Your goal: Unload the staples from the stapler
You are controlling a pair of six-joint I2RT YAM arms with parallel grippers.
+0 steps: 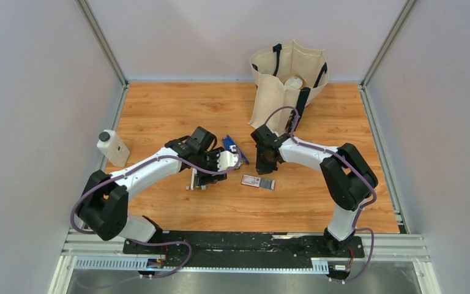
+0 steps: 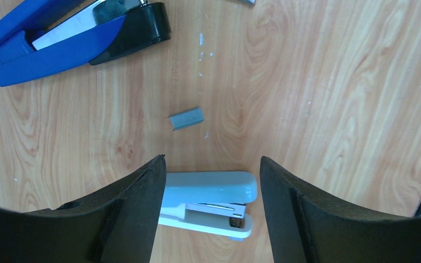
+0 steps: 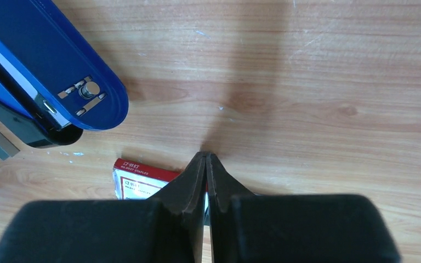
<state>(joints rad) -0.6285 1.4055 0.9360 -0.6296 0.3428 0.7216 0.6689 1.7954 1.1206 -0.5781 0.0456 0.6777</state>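
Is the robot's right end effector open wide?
No, the right end effector is shut, with its two black fingers pressed together just above the wooden table.

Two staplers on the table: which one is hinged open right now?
The dark blue plastic stapler, its two arms splayed apart with the metal staple rail exposed. The pale grey-blue stapler lies closed under the open left gripper.

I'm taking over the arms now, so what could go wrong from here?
1. The open left pincer frames the pale grey stapler, not the blue stapler; closing here would likely grab the wrong one.
2. The loose staple strip lies on the table between the two; a low sweep could scatter it.
3. The shut right pincer hangs by the red-and-white box and might nudge it.
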